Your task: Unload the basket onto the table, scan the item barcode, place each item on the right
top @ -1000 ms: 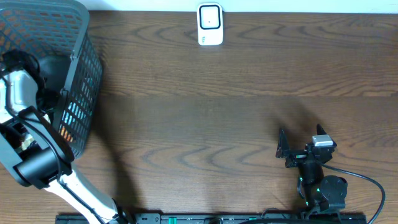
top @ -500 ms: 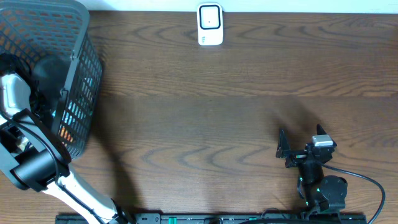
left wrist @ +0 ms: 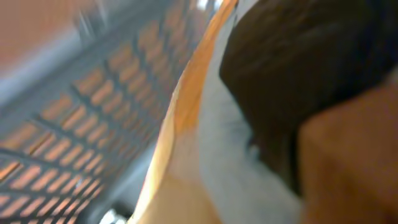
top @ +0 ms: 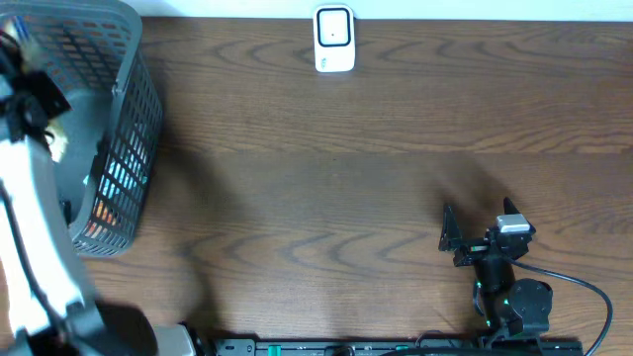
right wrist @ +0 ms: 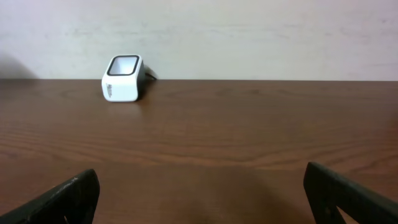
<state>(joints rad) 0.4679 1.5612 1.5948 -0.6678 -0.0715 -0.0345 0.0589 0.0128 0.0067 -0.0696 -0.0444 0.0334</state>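
left gripper (top: 45,109) clenched over basket (top: 129,148), upper left | scanner (top: 334,40) stood top centre | item (left wrist: 186,155) looked blurred, orange-white-brown, mesh beside | right gripper (top: 477,213) gaped

Basket (top: 136,109) at the table's (top: 326,198) left end — scanner (top: 334,40) at the far edge, centre.

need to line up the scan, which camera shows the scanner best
Right wrist: the scanner stands sharp and unobstructed, with its side and top window visible. Overhead shows it smaller, from above, at the table's far edge. Left wrist does not show it.
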